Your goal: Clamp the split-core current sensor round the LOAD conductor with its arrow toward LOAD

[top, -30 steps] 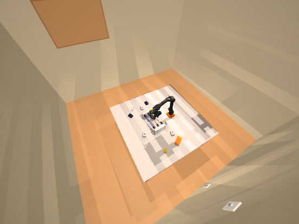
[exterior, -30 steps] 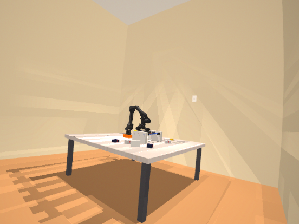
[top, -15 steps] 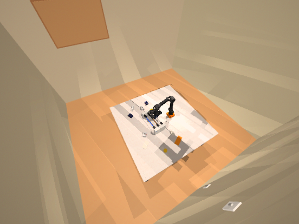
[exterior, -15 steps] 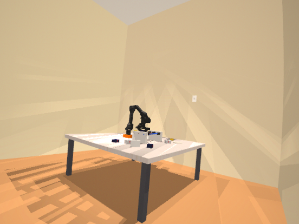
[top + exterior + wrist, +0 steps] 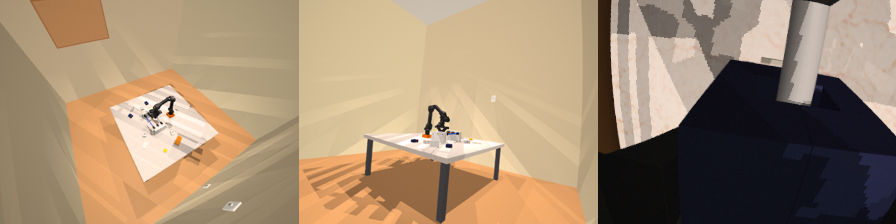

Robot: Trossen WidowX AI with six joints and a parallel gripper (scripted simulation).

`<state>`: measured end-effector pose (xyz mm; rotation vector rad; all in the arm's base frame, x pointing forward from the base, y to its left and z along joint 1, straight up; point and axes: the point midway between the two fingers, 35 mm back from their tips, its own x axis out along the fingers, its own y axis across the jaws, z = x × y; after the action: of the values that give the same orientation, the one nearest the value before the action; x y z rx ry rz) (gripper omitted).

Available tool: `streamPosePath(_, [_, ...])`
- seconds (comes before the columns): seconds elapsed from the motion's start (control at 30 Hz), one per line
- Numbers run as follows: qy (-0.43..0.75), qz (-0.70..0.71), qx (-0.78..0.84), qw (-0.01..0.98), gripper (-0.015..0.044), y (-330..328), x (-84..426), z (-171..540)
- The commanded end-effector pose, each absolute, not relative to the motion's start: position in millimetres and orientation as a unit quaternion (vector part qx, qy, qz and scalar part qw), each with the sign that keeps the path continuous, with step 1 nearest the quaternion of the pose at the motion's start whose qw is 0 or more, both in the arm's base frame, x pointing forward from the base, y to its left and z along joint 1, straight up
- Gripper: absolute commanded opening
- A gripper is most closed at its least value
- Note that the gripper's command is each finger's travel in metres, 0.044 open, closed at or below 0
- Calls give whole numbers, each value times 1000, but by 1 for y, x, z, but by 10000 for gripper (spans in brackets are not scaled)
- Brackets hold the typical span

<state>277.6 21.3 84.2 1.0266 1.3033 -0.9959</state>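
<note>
The dark navy split-core sensor (image 5: 748, 170) fills the lower wrist view. Its two halves meet at a seam, and its body surrounds a light grey conductor (image 5: 804, 55) that passes through its opening. My gripper (image 5: 155, 115) (image 5: 442, 131) is shut on the sensor, with one black finger at the lower left of the wrist view. The conductor rack has a white end wall (image 5: 160, 128) (image 5: 439, 137), with a blue conductor (image 5: 149, 122) beside the held one. The arrow and the LOAD marker cannot be made out, nor can the latch.
Two navy blocks (image 5: 146, 103) (image 5: 130, 116) lie beyond the rack. Small white pieces (image 5: 144, 134) (image 5: 172, 132), a white plate (image 5: 145, 145), an orange block (image 5: 178, 140) and a yellow disc (image 5: 165, 150) lie on the rack's other side. The arm's orange base (image 5: 170, 114) stands beside the rack.
</note>
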Motion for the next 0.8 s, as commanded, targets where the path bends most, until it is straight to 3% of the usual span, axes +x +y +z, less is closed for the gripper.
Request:
streamPosePath(0.0, [555, -424, 437, 567, 0, 21, 278, 84])
streamPosePath(0.07, [555, -424, 437, 567, 0, 21, 278, 84])
streamPosePath(0.63, [555, -424, 437, 567, 440, 20, 278, 86])
streamPosePath(0.77, [555, -424, 437, 567, 335, 21, 277, 84])
